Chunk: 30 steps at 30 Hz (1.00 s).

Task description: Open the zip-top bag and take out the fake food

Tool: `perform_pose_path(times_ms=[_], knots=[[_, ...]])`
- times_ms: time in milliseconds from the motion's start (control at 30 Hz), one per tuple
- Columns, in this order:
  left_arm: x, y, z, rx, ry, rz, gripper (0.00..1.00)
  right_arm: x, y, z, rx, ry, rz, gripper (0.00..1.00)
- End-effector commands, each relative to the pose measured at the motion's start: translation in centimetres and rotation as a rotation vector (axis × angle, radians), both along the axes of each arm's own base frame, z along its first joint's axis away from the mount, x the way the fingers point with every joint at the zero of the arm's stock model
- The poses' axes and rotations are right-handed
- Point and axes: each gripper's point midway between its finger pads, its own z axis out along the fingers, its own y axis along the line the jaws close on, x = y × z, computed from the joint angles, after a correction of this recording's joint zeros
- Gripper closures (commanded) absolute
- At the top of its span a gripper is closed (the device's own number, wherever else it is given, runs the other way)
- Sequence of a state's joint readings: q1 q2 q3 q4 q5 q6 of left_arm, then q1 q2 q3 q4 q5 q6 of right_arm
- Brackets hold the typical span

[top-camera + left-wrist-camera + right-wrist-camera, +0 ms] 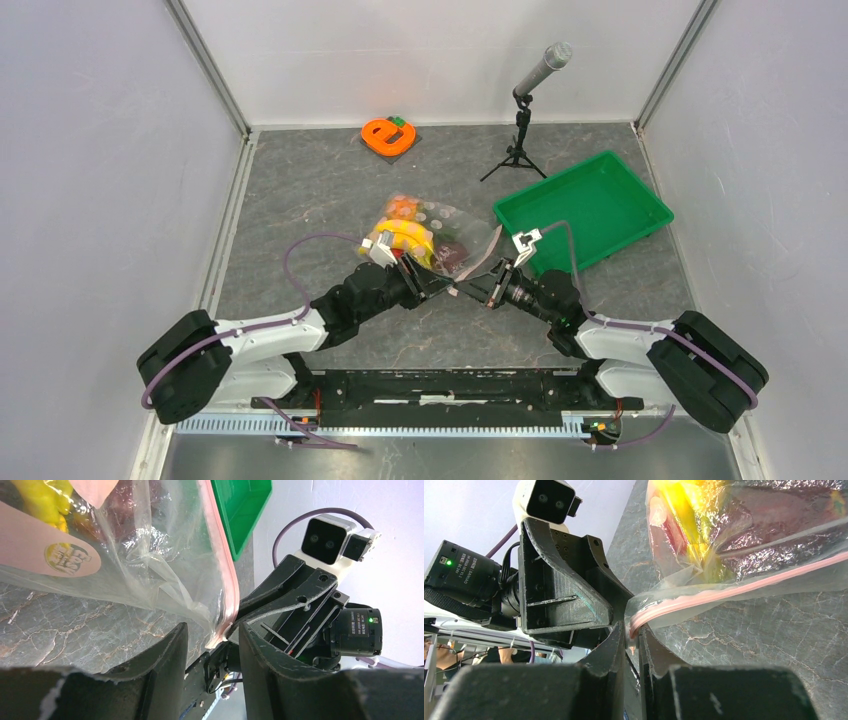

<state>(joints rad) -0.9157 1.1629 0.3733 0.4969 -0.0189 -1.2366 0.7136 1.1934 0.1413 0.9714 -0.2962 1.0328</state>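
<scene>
Fingers of the right gripper (633, 635) clamp the pink strip (734, 591) of the clear plastic zip-top bag (452, 222) at the centre of the grey table (320, 190); left gripper (212, 636) fingers stand apart around that corner, probably to pull it open.

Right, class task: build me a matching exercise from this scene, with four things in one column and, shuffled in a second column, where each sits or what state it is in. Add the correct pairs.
Things
1. green tray
2. orange e-shaped object
3. microphone
4. right tool

Places or states
A. pinched shut on the pink strip of the zip-top bag
B. mounted on a black tripod
C. right side of the table
D. far edge, left of centre

Pairs: 1-C, 2-D, 3-B, 4-A
</scene>
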Motion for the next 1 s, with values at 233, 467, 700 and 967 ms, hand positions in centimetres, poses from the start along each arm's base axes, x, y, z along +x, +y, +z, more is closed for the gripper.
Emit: perform_pose_path(times_ms=[233,467,700,967], knots=[[1.8,-0.3,1.9,-0.063,-0.042,0.071,0.56,-0.6,0.4,2.1,0.059,-0.062,0.027,1.0],[1.7,-1.4,1.4,-0.088,-0.008,0.045,0.6,-0.7,0.5,2.3,0.064,-0.068,0.033,1.0],[1.2,-1.4,2.1,-0.12,-0.002,0.027,0.94,-0.6,0.2,1.9,0.057,-0.058,0.016,1.0],[-0.3,-0.5,1.1,-0.003,0.036,-0.025,0.98,0.3,-0.8,1.5,0.027,-0.055,-0.065,1.0]])
